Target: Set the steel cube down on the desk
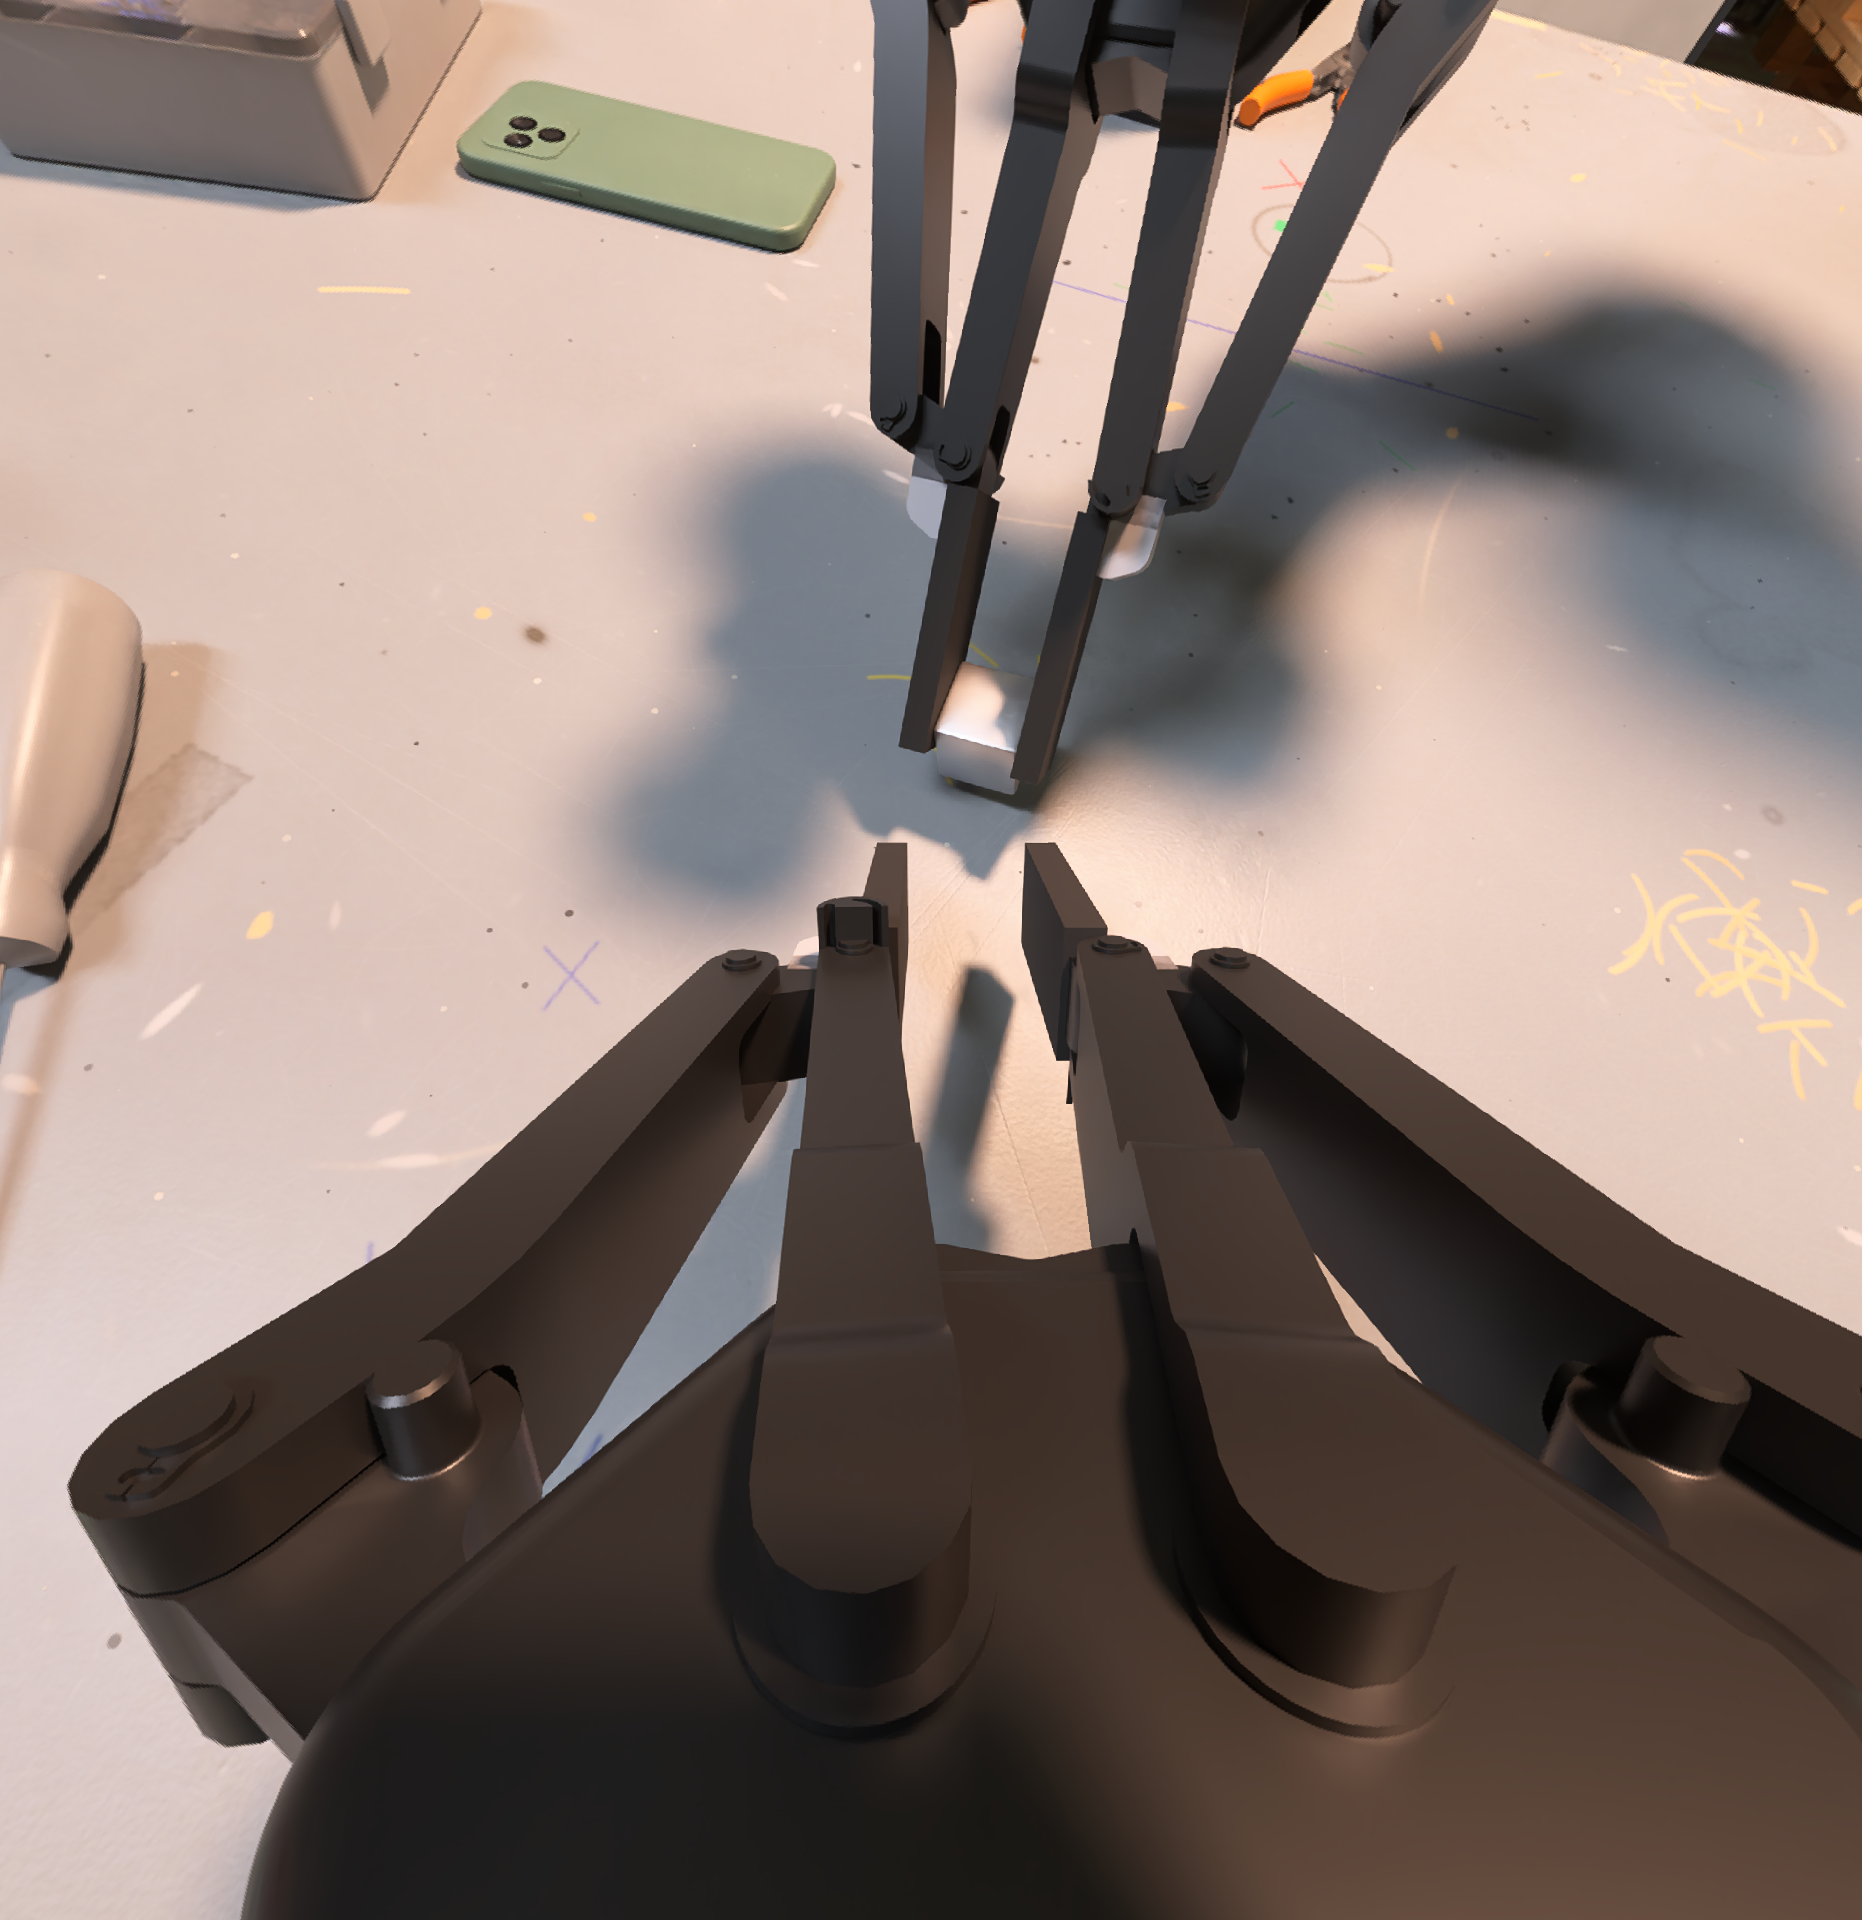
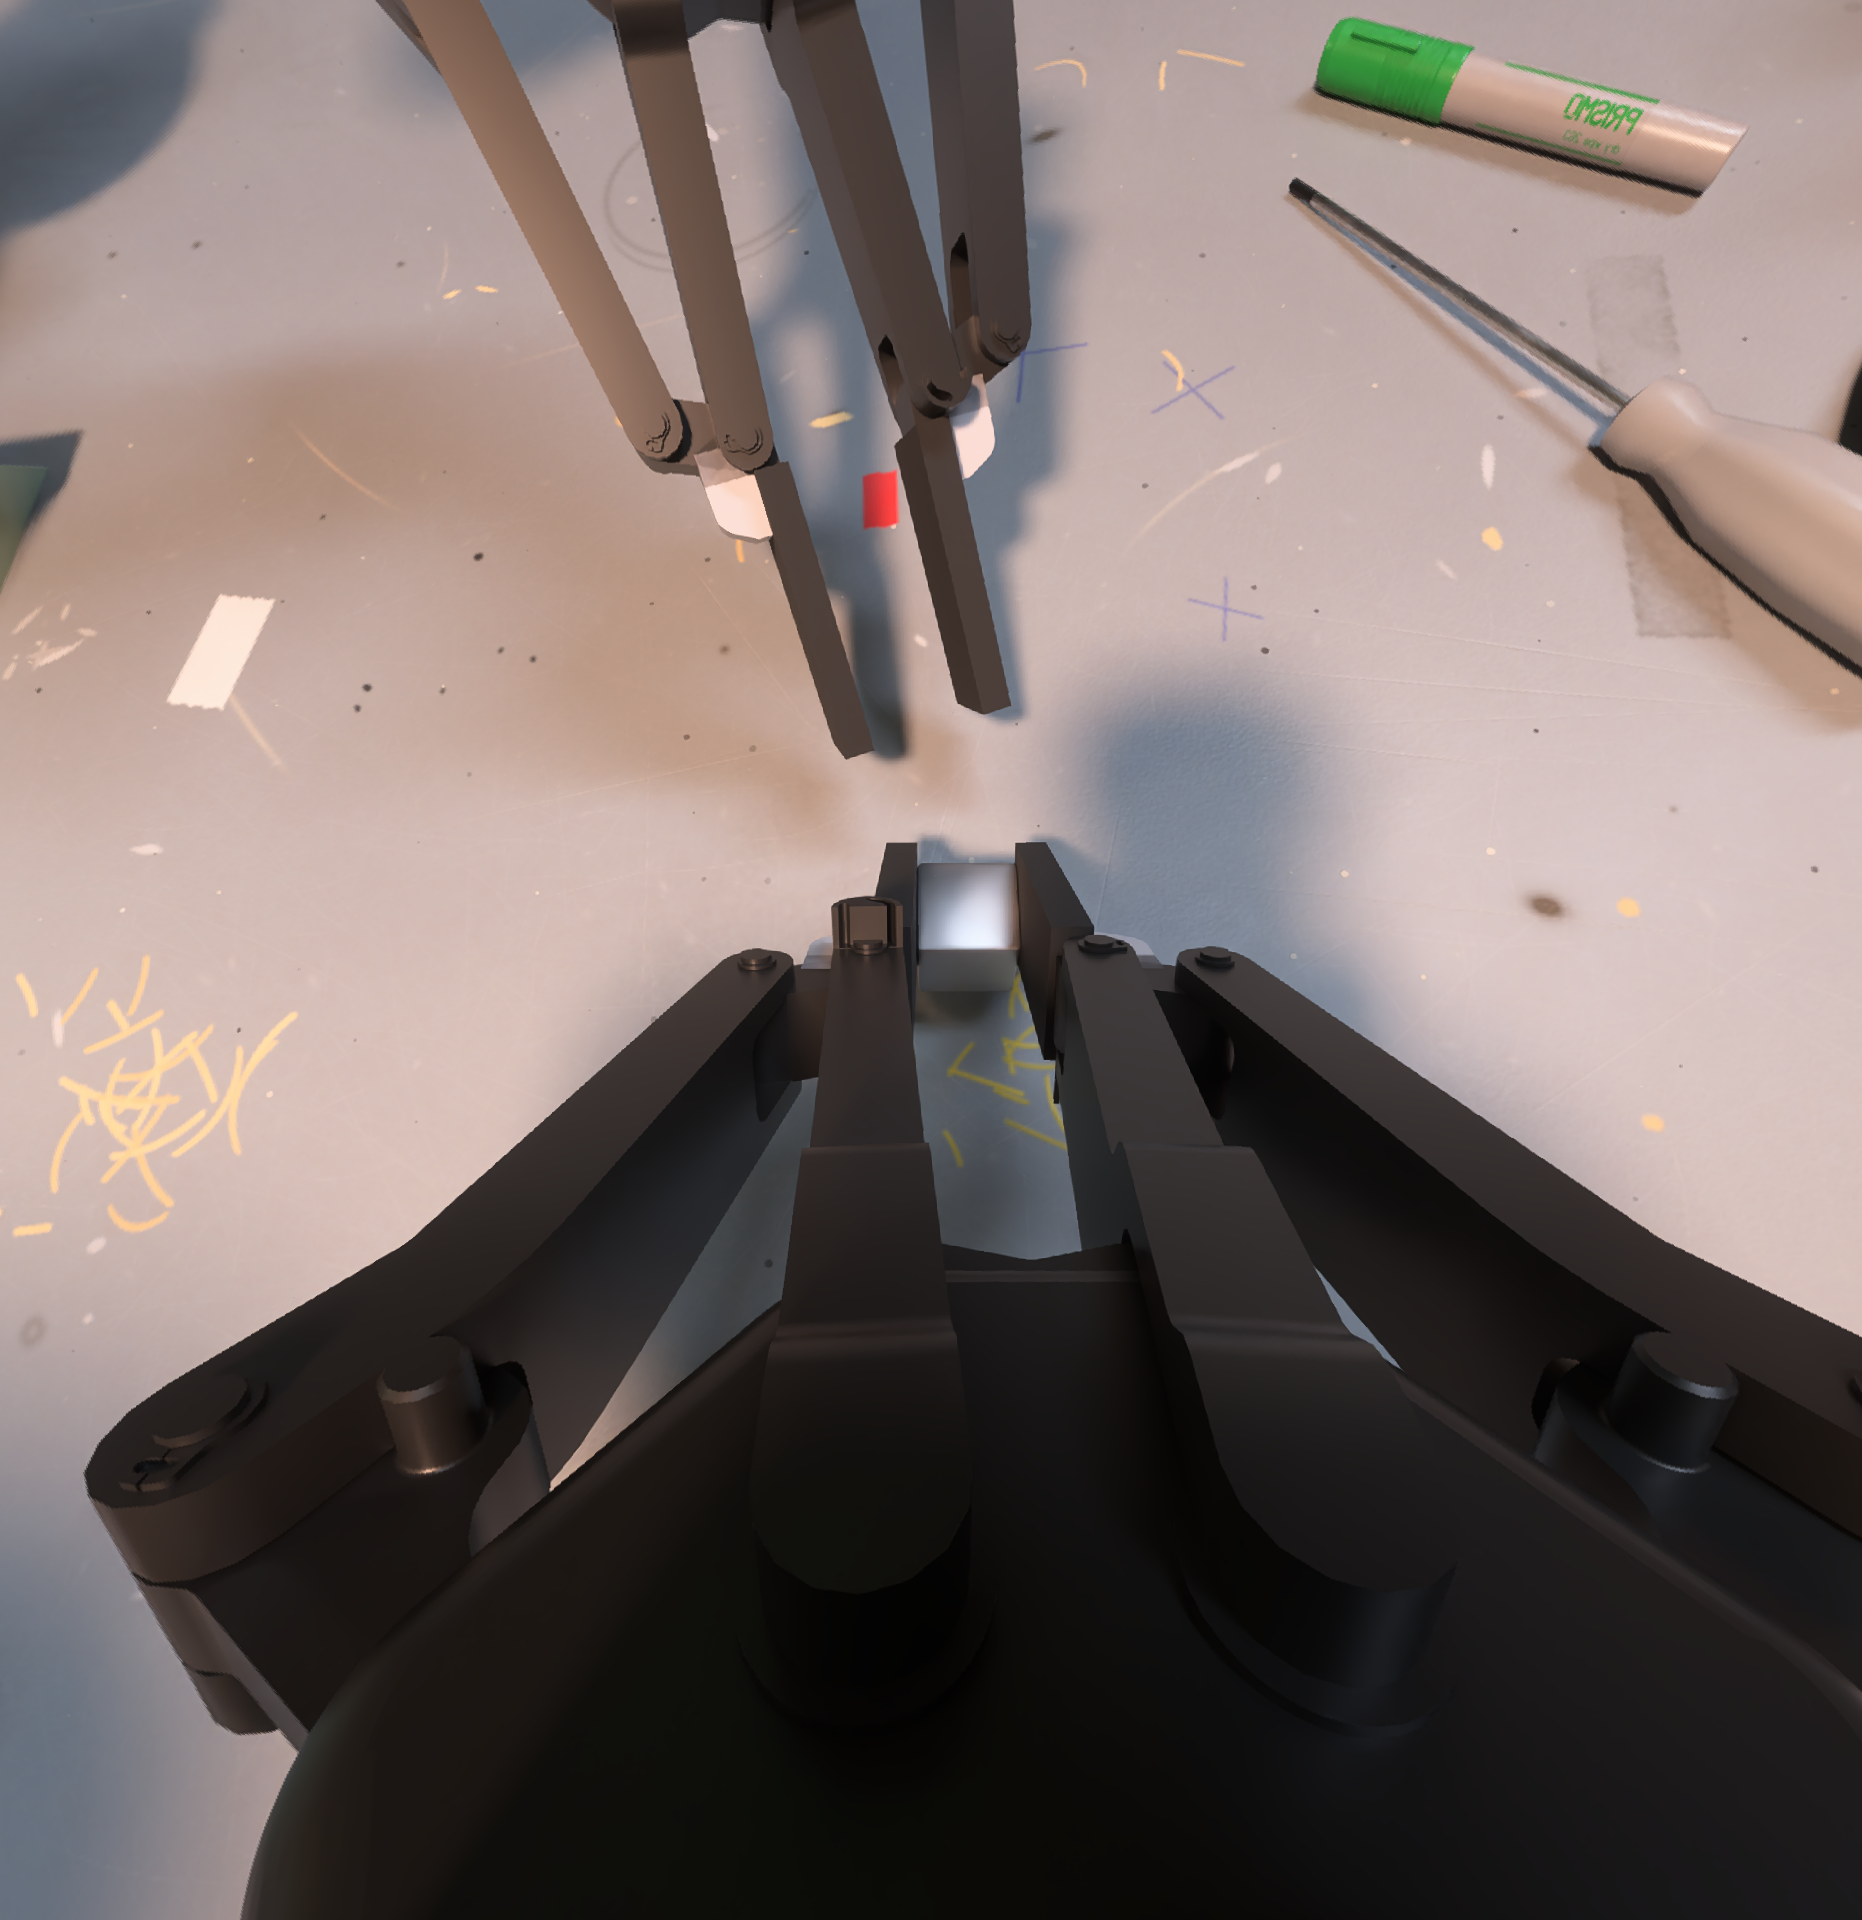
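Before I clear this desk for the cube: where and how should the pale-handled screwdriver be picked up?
Grip the pale-handled screwdriver across its thick rounded handle, coming straight down from above. It lies flat on the grey desk, so only the handle's sides are open, and its thin steel shaft offers little to pinch.

The cube [image 2: 966, 928] shows only its top and near face between the right gripper's [image 2: 965, 868] fingers; its flanks hide behind the pads, and whether its underside touches the desk [image 2: 491, 831] cannot be told. Left of the left gripper's [image 1: 963, 868] fingers, the screwdriver [image 1: 44, 769] runs off the edge, its tip unseen. Far beyond them, the grey box [image 1: 210, 94] is cropped at the top, and orange-handled pliers [image 1: 1282, 94] peek from behind the other arm. In the right wrist view, a dark green shape [image 2: 7, 520] at the left edge is too cropped to identify.
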